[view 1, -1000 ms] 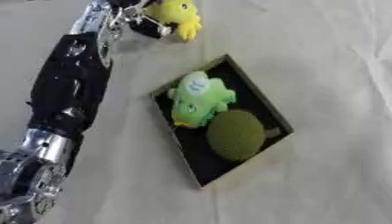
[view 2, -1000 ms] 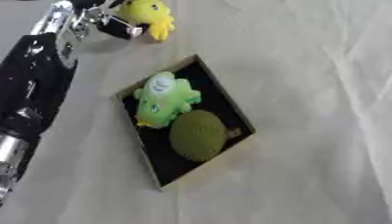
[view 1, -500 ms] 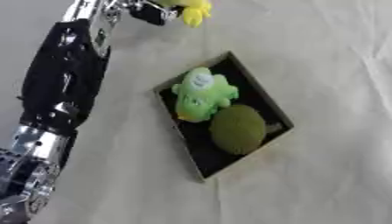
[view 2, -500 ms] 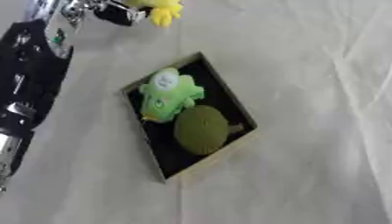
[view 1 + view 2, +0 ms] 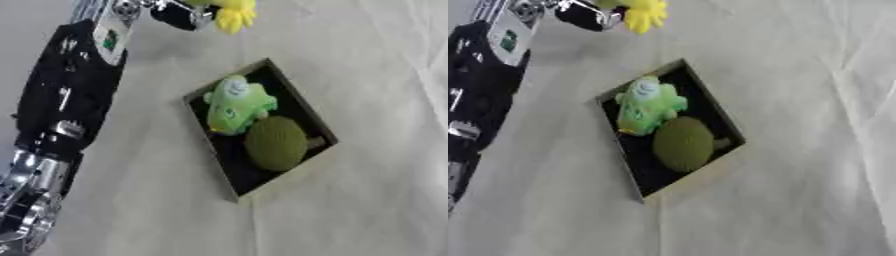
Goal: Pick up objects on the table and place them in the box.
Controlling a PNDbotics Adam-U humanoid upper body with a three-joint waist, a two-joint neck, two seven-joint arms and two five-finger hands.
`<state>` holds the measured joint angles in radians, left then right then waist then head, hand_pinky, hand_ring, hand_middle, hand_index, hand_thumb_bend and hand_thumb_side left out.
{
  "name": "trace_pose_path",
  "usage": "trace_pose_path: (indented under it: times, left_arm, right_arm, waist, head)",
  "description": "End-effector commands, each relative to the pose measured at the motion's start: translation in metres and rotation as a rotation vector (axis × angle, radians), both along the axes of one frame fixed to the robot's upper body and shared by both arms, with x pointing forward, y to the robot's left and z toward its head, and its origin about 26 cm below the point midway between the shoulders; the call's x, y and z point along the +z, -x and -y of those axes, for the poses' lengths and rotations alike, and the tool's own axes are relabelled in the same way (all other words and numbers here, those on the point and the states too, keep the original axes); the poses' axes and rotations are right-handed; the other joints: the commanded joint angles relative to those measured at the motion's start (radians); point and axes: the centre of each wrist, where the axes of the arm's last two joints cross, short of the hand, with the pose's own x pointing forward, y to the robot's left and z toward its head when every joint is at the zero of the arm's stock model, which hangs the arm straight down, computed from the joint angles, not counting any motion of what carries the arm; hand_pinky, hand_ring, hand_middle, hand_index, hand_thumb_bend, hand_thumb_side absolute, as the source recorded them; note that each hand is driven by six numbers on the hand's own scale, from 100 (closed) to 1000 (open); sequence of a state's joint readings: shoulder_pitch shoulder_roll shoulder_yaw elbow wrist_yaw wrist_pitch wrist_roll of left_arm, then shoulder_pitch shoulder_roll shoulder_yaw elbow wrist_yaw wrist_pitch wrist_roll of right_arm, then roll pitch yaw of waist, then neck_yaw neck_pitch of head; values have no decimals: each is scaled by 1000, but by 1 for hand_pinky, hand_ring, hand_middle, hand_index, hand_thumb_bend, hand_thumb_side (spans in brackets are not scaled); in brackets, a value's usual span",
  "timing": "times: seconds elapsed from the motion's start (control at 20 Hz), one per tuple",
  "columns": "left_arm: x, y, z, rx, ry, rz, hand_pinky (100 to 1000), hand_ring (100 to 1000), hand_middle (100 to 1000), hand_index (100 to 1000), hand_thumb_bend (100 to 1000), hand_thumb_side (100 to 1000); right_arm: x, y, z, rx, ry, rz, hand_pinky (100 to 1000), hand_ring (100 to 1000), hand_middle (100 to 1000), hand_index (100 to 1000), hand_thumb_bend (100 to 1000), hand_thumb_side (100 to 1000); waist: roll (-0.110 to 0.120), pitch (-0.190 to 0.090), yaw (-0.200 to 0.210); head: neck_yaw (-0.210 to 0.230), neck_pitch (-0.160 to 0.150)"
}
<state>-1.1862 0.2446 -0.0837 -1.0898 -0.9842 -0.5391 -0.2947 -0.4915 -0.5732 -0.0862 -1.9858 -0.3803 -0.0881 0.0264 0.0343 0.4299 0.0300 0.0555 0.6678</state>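
Left eye view shows the left robot hand [image 5: 179, 12] at the top edge, its dark fingers curled around a yellow toy [image 5: 229, 13]. Only the lower part of the toy shows, with a fringed yellow piece sticking out to the right of the fingertips. The toy is lifted off the table [image 5: 376, 75], beyond the far corner of the box [image 5: 317, 130] and not over it. The arm runs down the left side, black with silver joints, from the hand to the lower left corner.

The box is a shallow open tray with a dark inside and tan walls, lying askew on the pale cloth of the table. A green plush toy [image 5: 234, 104] with a pale round patch on it lies in the upper half, touching the olive round object [image 5: 276, 143] that fills the lower half.

Right eye view shows the same things shifted left. It cuts off more of the arm at the left edge and shows more bare cloth to the right of the box. The yellow toy's fringe stands out a little more clearly there, to the right of the fingertips. The right robot hand appears in neither view.
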Motion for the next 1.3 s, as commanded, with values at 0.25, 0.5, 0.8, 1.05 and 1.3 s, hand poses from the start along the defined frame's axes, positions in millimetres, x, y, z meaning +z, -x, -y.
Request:
trace_pose_path:
  times: [0.25, 0.5, 0.8, 1.05, 1.3]
  left_arm:
    - [-16, 23, 28, -129, 7, -46, 707, 569, 508, 705, 100, 213]
    - [-28, 35, 18, -123, 10, -87, 709, 573, 513, 710, 100, 231]
    - [-47, 35, 11, -80, -21, -145, 716, 583, 522, 719, 100, 237]
    - [-55, 33, 14, -77, -66, -147, 731, 606, 548, 748, 100, 224]
    - [-57, 35, 18, -91, -185, -129, 887, 825, 791, 928, 102, 231]
  right_arm:
    - [8, 6, 8, -44, 21, 33, 912, 849, 555, 760, 100, 524]
    - [7, 6, 10, -61, 14, 30, 912, 849, 555, 759, 100, 524]
    - [6, 6, 9, -60, 11, 30, 912, 849, 554, 759, 100, 524]
    - [6, 6, 10, -61, 9, 26, 912, 849, 553, 758, 100, 524]
    - [5, 6, 9, -60, 9, 23, 912, 848, 553, 758, 100, 525]
  waist:
    - [-1, -33, 14]
    - [-3, -28, 27]
    - [-9, -26, 26]
    - [-9, -23, 23]
    - [-4, -22, 21]
  head:
    - [-7, -6]
    - [3, -13]
    - [5, -14]
    - [2, -11]
    - [-1, -12]
